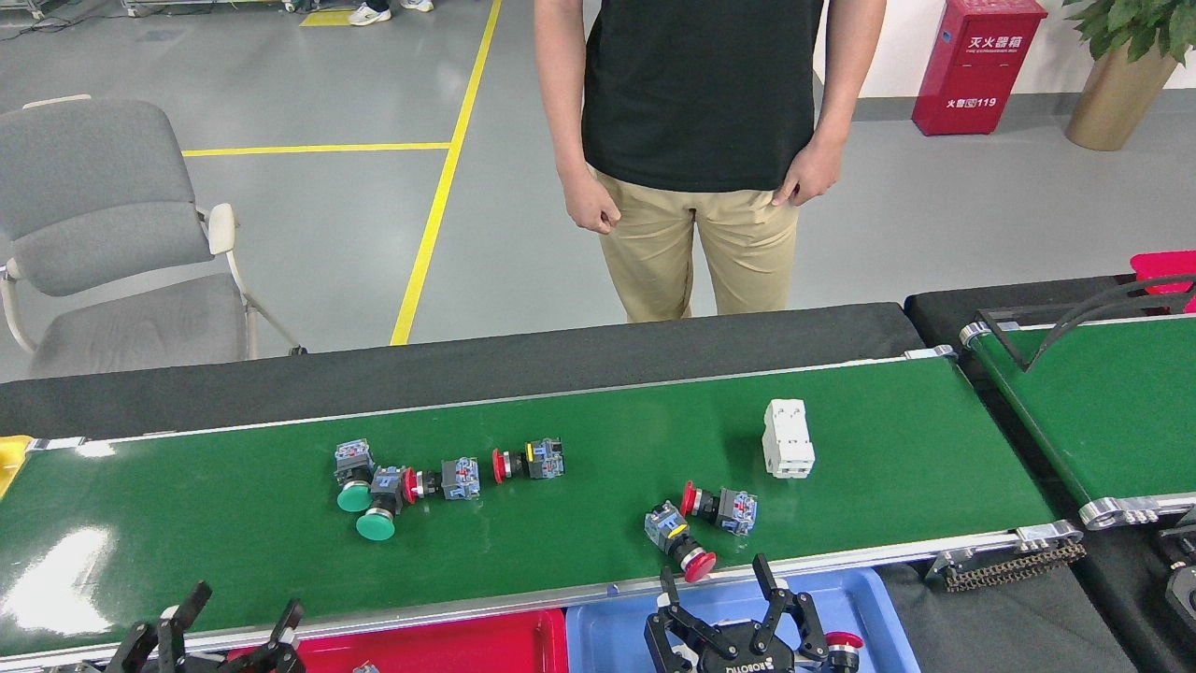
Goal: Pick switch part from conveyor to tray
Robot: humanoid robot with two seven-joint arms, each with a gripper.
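Six push-button switch parts (680, 540) and one white breaker (787, 437) remain on the conveyor (888, 486). Right gripper (715, 589), at 6 o'clock over the blue tray (598, 636), and left gripper (238, 608) are both released and empty.

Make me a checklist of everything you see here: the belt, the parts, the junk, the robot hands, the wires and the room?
Surface: conveyor, glossy green, glare at left.
Job's things: six switches on the belt, two with green caps; white breaker upright; red tray, blue tray along near rail.
Clutter: nothing seen.
Grippers: left gripper and right gripper both open, empty.
Cables: black ones over second belt.
Surroundings: person, chair, red box, plant.
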